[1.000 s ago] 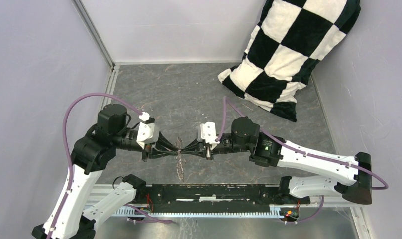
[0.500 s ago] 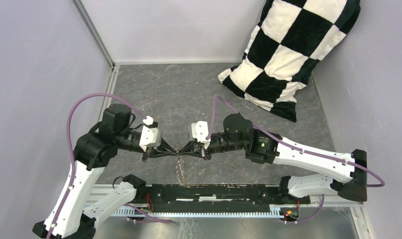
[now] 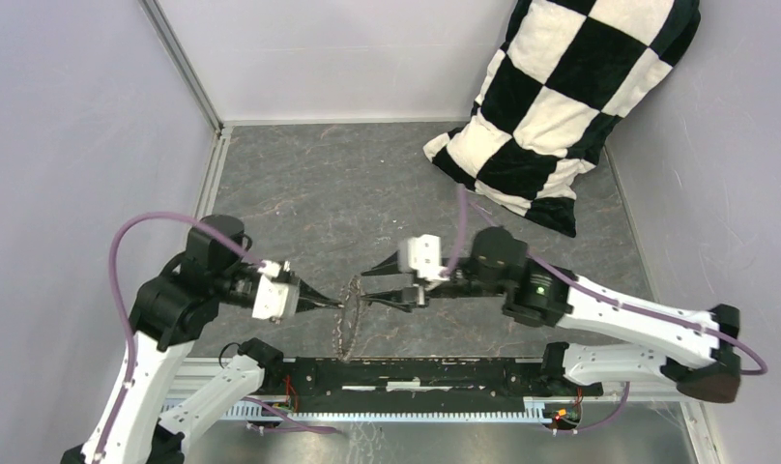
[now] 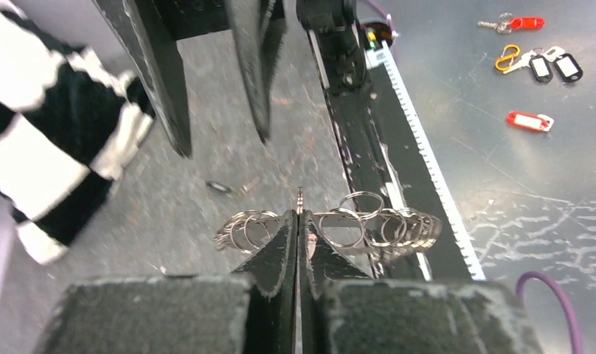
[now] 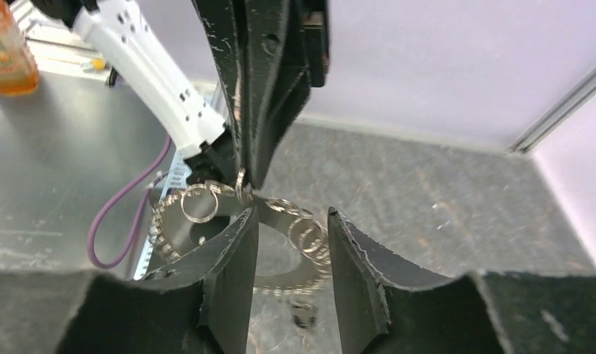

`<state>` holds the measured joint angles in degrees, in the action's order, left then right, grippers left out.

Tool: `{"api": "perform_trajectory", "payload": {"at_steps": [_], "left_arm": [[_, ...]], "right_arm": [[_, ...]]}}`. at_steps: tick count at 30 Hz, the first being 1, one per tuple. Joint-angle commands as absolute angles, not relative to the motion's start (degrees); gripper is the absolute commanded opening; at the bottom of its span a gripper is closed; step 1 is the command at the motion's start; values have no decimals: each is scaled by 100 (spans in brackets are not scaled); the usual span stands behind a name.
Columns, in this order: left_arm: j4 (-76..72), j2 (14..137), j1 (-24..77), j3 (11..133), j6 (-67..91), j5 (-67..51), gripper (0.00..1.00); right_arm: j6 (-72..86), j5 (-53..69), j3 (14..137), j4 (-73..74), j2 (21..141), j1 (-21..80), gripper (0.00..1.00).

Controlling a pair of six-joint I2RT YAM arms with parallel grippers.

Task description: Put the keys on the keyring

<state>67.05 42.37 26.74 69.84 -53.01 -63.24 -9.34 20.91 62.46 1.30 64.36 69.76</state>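
While I look down from the top camera, I see the left gripper (image 3: 338, 304) and the right gripper (image 3: 365, 288) facing each other over the near part of the grey table (image 3: 319, 184). The left gripper is pressed fully together, and between its tips it pinches the rim of the keyring (image 3: 345, 329). The ring is lifted and stands on its edge, its lower part hanging down toward the near edge of the table. In the left wrist camera the two fingers (image 4: 284, 243) meet with no gap, and the keyring (image 4: 398, 225) runs across them edge-on. It is crowded with small metal pieces, which look to me like little rings.

The right gripper is about half open and holds nothing. In its own camera the keyring (image 5: 199, 203) passes just in front of its two spread tips. I cannot tell if they touch it.

One small key (image 4: 220, 187) with a black head lies flat on the table, beyond the ring, below the right gripper. A black and white checked pillow (image 3: 561, 97) leans in the far right corner.
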Motion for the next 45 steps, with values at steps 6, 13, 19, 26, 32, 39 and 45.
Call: {"api": "perform_trajectory", "payload": {"at_steps": [6, 13, 19, 26, 32, 39, 45], "left_arm": [[4459, 3667, 2690, 6663, -4566, -7617, 2], [3555, 3664, 2693, 6677, -3690, -7822, 2], [2842, 3620, 2690, 6521, -2782, -7909, 2], [2028, 3642, 2696, 6315, -1707, -7559, 2], [753, 3424, 2693, 5816, -390, -6996, 2], [629, 3442, 2694, 5774, -193, -6854, 2], [644, 3446, 2698, 5740, -240, -6942, 2]], "right_arm": [[-536, 2021, 4969, -2140, 5284, 6977, 45], [-284, 2829, 4925, -2711, 5495, 6976, 42], [-208, 2864, 4731, -3136, 5380, 6974, 41], [-9, 2828, 4658, -3541, 5503, 6979, 39], [351, 2642, 4615, -3826, 5701, 7006, 34], [387, 2395, 4605, -3879, 5800, 7030, 33], [424, 2118, 4613, -3990, 5877, 7029, 34]]}}
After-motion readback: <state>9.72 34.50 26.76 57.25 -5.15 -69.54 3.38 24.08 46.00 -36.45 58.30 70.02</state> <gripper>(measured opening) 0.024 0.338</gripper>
